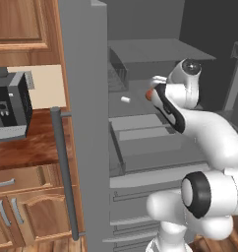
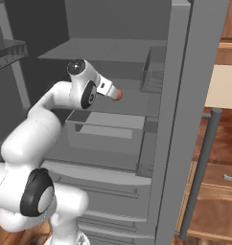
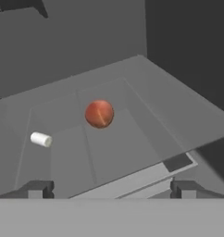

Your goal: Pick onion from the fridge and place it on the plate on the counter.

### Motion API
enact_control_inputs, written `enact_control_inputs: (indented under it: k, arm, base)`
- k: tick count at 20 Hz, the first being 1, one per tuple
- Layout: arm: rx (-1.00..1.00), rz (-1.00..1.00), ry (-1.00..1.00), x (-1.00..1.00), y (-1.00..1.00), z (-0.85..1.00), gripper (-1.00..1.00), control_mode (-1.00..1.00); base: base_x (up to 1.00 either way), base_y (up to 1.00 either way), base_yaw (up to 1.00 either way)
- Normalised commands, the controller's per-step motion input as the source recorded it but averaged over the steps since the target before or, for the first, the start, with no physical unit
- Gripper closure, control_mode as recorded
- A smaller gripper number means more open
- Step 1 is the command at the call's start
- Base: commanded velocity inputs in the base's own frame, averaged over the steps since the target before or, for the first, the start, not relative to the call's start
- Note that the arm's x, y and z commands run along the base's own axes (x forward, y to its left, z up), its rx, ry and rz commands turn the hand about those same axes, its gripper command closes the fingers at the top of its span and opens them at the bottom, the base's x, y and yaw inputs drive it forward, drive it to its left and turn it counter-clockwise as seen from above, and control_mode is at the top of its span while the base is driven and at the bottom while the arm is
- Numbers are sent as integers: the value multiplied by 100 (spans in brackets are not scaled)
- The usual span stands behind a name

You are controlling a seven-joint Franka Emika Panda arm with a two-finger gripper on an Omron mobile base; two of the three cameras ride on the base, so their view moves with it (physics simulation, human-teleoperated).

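onion [image 3: 99,113] on fridge [image 1: 86,98] shelf, white stub [image 3: 40,139] nearby

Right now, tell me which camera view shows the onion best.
The hand view: the onion sits whole and unobstructed on the grey fridge shelf, with a small white piece to its side. In the left and right base views, just a sliver of it peeks out beside the robot's hand.

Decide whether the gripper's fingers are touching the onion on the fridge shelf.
Apart. In the hand view the onion sits on the fridge shelf well ahead of the two fingers, with bare shelf between them.
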Motion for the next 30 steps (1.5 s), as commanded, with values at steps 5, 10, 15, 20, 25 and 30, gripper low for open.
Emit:
enact_control_inputs:
  k: [5, 10, 15, 20, 25, 30]
  arm:
    - [1, 5, 0, 45, -1, -26, -100, -100]
    - [0, 2, 0, 31, -13, -22, -100, -100]
    - [0, 0, 0, 22, -23, -21, -100, -100]
    - [0, 0, -1, 23, -4, -12, -100, -100]
    - [1, 4, -3, 26, 0, -8, -100, -100]
    - [0, 4, 0, 23, 0, -9, -100, -100]
  base:
    - [0, 0, 0]
    - [0, 0, 0]
    - [0, 0, 0]
    - [0, 0, 0]
    - [0, 0, 0]
    - [0, 0, 0]
